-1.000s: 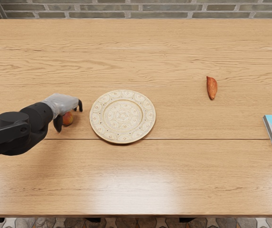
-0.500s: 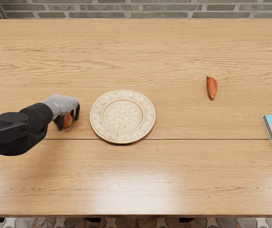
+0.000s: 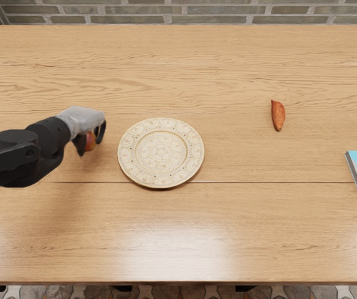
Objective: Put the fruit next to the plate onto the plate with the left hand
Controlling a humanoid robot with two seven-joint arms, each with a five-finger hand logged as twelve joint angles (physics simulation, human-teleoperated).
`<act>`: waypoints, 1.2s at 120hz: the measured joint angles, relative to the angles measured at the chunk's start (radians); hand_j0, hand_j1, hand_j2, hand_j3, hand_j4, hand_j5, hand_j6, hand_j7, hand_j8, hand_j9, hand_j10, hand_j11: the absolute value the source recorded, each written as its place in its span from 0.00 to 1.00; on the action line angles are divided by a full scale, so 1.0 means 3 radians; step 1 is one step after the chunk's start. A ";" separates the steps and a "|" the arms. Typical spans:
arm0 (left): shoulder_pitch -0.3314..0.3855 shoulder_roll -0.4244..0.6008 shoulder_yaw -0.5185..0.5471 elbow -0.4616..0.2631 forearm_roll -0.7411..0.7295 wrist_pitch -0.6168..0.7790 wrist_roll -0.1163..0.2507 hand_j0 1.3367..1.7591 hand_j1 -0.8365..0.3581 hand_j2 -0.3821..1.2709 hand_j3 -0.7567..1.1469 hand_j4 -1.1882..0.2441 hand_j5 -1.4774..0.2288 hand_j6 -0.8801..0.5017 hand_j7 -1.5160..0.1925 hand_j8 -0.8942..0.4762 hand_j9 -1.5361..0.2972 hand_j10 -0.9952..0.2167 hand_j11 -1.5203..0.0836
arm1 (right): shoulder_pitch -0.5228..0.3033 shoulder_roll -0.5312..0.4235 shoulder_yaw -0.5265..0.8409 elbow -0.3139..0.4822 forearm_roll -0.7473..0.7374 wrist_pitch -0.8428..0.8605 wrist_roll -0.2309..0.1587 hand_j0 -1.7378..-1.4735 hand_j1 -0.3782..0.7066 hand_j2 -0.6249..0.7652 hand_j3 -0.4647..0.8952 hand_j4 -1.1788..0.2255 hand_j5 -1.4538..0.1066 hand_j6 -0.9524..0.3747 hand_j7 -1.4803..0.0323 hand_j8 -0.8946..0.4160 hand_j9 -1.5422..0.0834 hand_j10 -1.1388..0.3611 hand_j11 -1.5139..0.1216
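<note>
In the head view, the left robot hand [image 3: 86, 128] has its fingers curled around the small reddish fruit [image 3: 90, 142] just left of the plate [image 3: 161, 152], so the grasp looks done, while carrying over and setting down remain.

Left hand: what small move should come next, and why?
Probably carry the fruit rightward until it is over the plate. The left hand is closed on the fruit, which is just left of the plate's rim, not yet above it.
</note>
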 joint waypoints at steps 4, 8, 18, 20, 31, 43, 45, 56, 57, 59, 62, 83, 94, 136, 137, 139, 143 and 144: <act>-0.0044 -0.0008 -0.0002 0.0003 -0.0035 0.0001 0.0000 0.74 0.46 0.47 0.40 0.26 0.17 0.33 0.22 0.36 0.22 0.30 0.24 | 0.0000 0.0000 0.0000 0.0000 0.0000 0.0000 0.0000 0.30 0.07 0.44 0.34 0.81 0.90 0.69 0.95 0.65 0.92 0.74 0.90; -0.0084 -0.0060 -0.0004 0.0005 -0.0059 0.0004 0.0000 0.74 0.46 0.49 0.40 0.25 0.17 0.32 0.22 0.36 0.22 0.29 0.23 | 0.0000 0.0000 0.0000 0.0000 0.0000 0.0000 0.0000 0.30 0.07 0.44 0.34 0.81 0.90 0.69 0.95 0.65 0.92 0.74 0.90; -0.0157 -0.0189 -0.0009 0.0008 -0.0105 0.0010 -0.0002 0.75 0.44 0.53 0.40 0.25 0.16 0.33 0.22 0.34 0.21 0.28 0.23 | 0.0000 0.0000 0.0000 0.0000 0.0000 0.0000 0.0000 0.30 0.07 0.44 0.34 0.81 0.90 0.69 0.95 0.65 0.92 0.74 0.90; -0.0175 -0.0228 -0.0010 0.0008 -0.0114 0.0010 -0.0002 0.75 0.44 0.55 0.40 0.25 0.16 0.33 0.22 0.35 0.21 0.28 0.23 | 0.0000 0.0000 0.0000 0.0000 0.0000 0.0000 0.0000 0.30 0.07 0.44 0.34 0.81 0.90 0.69 0.95 0.65 0.92 0.74 0.90; -0.0235 -0.0476 -0.0028 0.0023 -0.0139 0.0018 -0.0002 0.75 0.42 0.60 0.40 0.25 0.15 0.32 0.21 0.36 0.21 0.28 0.23 | 0.0000 0.0000 0.0000 0.0000 0.0000 0.0000 0.0000 0.30 0.07 0.44 0.34 0.81 0.90 0.69 0.95 0.65 0.92 0.74 0.90; -0.0252 -0.0729 -0.0092 0.0045 -0.0152 0.0022 -0.0002 0.75 0.40 0.62 0.40 0.25 0.14 0.33 0.21 0.34 0.21 0.28 0.23 | 0.0000 0.0000 0.0000 0.0000 0.0000 0.0000 0.0000 0.30 0.07 0.44 0.34 0.81 0.90 0.69 0.95 0.65 0.92 0.74 0.90; -0.0260 -0.0777 -0.0101 0.0053 -0.0153 0.0021 -0.0001 0.75 0.41 0.61 0.40 0.25 0.14 0.34 0.21 0.34 0.21 0.28 0.23 | 0.0000 0.0000 0.0000 0.0000 0.0000 0.0000 0.0000 0.30 0.07 0.44 0.34 0.81 0.90 0.69 0.95 0.65 0.92 0.74 0.90; -0.0346 -0.0919 -0.0131 0.0101 -0.0148 0.0029 -0.0001 0.75 0.38 0.65 0.40 0.25 0.15 0.33 0.20 0.35 0.21 0.22 0.23 | 0.0000 0.0000 0.0000 0.0000 0.0000 0.0000 0.0000 0.30 0.07 0.44 0.34 0.81 0.90 0.69 0.95 0.65 0.92 0.74 0.90; -0.0343 -0.0924 -0.0132 0.0107 -0.0148 0.0030 -0.0001 0.75 0.37 0.65 0.40 0.25 0.15 0.32 0.20 0.35 0.21 0.22 0.23 | 0.0000 0.0000 0.0000 0.0000 0.0000 0.0000 0.0000 0.30 0.07 0.44 0.34 0.81 0.90 0.69 0.95 0.65 0.92 0.74 0.90; -0.0333 -0.0926 -0.0135 0.0119 -0.0148 0.0031 -0.0002 0.75 0.36 0.66 0.40 0.25 0.15 0.32 0.20 0.35 0.21 0.21 0.23 | 0.0000 0.0000 0.0000 0.0000 0.0000 0.0000 0.0000 0.30 0.07 0.44 0.34 0.81 0.90 0.69 0.95 0.65 0.92 0.74 0.90; -0.0311 -0.0929 -0.0136 0.0138 -0.0145 0.0030 -0.0001 0.75 0.36 0.67 0.40 0.25 0.15 0.33 0.20 0.35 0.21 0.20 0.23 | 0.0000 0.0000 0.0000 0.0000 0.0000 0.0000 0.0000 0.30 0.07 0.44 0.34 0.81 0.90 0.69 0.95 0.65 0.92 0.74 0.90; -0.0204 -0.0936 -0.0118 0.0242 -0.0135 0.0031 -0.0001 0.75 0.30 0.74 0.40 0.27 0.19 0.28 0.23 0.34 0.24 0.18 0.26 | 0.0000 0.0000 0.0000 0.0000 0.0000 0.0000 0.0000 0.30 0.07 0.44 0.34 0.81 0.90 0.69 0.95 0.65 0.92 0.74 0.90; -0.0202 -0.0964 -0.0115 0.0295 -0.0125 0.0035 0.0000 0.76 0.44 0.57 0.40 0.40 0.35 0.33 0.39 0.37 0.38 0.32 0.42 | 0.0000 0.0000 0.0000 0.0000 0.0000 0.0000 0.0000 0.30 0.07 0.44 0.34 0.81 0.90 0.69 0.95 0.65 0.92 0.74 0.90; -0.0255 -0.0869 -0.0132 0.0237 -0.0366 0.0014 0.0000 0.76 0.69 0.32 0.40 0.60 0.61 0.43 0.64 0.45 0.61 0.56 0.68 | 0.0000 0.0000 0.0000 0.0000 0.0000 0.0000 0.0000 0.30 0.07 0.44 0.34 0.81 0.90 0.69 0.95 0.65 0.92 0.74 0.90; -0.0275 -0.0832 -0.0133 0.0224 -0.0399 0.0012 0.0000 0.76 0.69 0.32 0.40 0.61 0.62 0.43 0.64 0.45 0.61 0.56 0.69 | 0.0000 0.0000 0.0000 0.0000 0.0000 0.0000 0.0000 0.30 0.07 0.44 0.34 0.81 0.90 0.69 0.95 0.65 0.92 0.74 0.90; -0.0306 -0.0789 -0.0137 0.0201 -0.0463 0.0009 0.0000 0.76 0.69 0.31 0.40 0.61 0.62 0.43 0.64 0.45 0.61 0.56 0.69 | 0.0000 0.0000 0.0000 0.0000 0.0000 0.0000 0.0000 0.30 0.07 0.44 0.34 0.81 0.90 0.69 0.95 0.65 0.92 0.74 0.90; -0.0357 -0.0719 -0.0144 0.0157 -0.0616 0.0003 0.0000 0.76 0.70 0.31 0.40 0.62 0.63 0.43 0.65 0.45 0.62 0.57 0.70 | 0.0000 0.0000 0.0000 0.0000 0.0000 0.0000 0.0000 0.30 0.07 0.44 0.34 0.81 0.90 0.69 0.95 0.65 0.92 0.74 0.90; -0.0366 -0.0687 -0.0147 0.0145 -0.0659 0.0001 0.0000 0.76 0.70 0.30 0.40 0.62 0.63 0.44 0.65 0.45 0.62 0.57 0.70 | 0.0000 0.0000 0.0000 0.0000 0.0000 0.0000 0.0000 0.30 0.07 0.44 0.34 0.81 0.90 0.69 0.95 0.65 0.92 0.74 0.90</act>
